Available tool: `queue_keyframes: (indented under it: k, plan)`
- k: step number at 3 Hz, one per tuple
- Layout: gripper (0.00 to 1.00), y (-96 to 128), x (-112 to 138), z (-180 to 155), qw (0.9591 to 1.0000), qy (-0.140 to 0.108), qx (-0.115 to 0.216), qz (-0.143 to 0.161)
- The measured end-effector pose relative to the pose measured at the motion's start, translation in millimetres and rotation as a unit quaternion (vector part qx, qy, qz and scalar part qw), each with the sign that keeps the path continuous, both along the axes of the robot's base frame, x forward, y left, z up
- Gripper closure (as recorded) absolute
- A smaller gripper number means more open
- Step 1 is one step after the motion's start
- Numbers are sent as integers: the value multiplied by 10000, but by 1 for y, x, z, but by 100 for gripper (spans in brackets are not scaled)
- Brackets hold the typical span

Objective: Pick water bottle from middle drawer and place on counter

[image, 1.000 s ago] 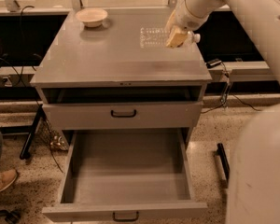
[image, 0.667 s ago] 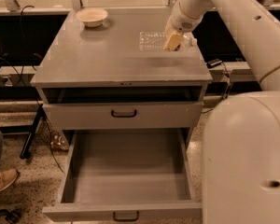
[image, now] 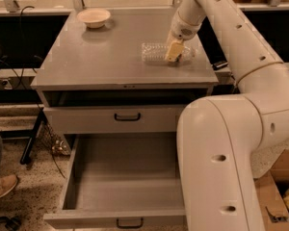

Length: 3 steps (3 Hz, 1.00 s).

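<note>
Seeing the water bottle (image: pixel 156 52) lying on its side on the counter (image: pixel 111 57), close to the right edge, about midway between back and front. Finding the gripper (image: pixel 175 52) right at the bottle, covering a part right of its middle. Not managing to tell whether gripping or loose. Losing the right part of the open middle drawer (image: pixel 125 177) behind the big white arm (image: pixel 221 153). Compared with a second ago, noticing gripper and bottle lower and nearer the front edge, and the arm filling more of the right side.
</note>
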<state>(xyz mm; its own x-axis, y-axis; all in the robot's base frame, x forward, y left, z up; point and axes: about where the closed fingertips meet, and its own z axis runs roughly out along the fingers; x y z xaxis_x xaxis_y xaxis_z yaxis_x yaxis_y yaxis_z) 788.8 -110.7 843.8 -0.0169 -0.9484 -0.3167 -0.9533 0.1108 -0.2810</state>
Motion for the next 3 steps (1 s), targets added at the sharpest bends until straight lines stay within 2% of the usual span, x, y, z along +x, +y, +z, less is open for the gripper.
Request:
queue_keyframes:
  k: [3]
  plan:
    - [11, 4, -1, -4, 9999, 138, 22, 60]
